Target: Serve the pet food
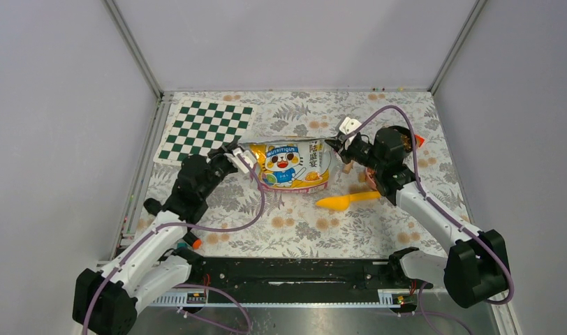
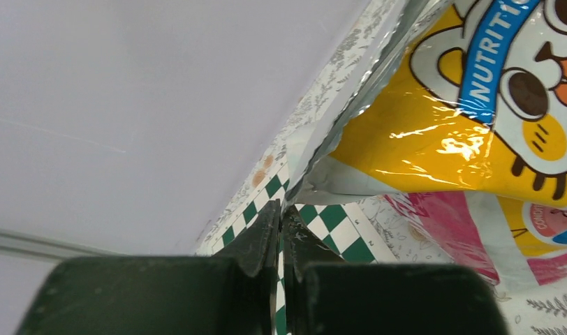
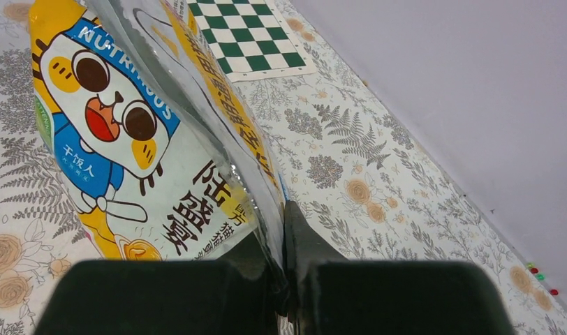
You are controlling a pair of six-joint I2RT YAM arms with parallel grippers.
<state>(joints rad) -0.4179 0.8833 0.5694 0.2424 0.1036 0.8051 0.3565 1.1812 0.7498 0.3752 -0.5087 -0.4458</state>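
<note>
The glossy yellow pet food bag [image 1: 291, 166] with a white cartoon cat and blue banner stands on the floral tablecloth between both arms. My left gripper [image 1: 240, 157] is shut, pinching the bag's left top edge at its fingertips [image 2: 281, 209]; the bag [image 2: 434, 132] fills the upper right of the left wrist view. My right gripper [image 1: 336, 148] is shut on the bag's right top edge; the foil [image 3: 127, 139] runs down between its fingers [image 3: 281, 223]. No kibble shows in either wrist view.
A yellow scoop [image 1: 347, 201] lies on the cloth right of the bag, below my right wrist. A green-and-white checkerboard [image 1: 207, 129] lies at the back left. A pinkish object [image 1: 369, 178] is partly hidden under the right arm. Grey walls enclose the table.
</note>
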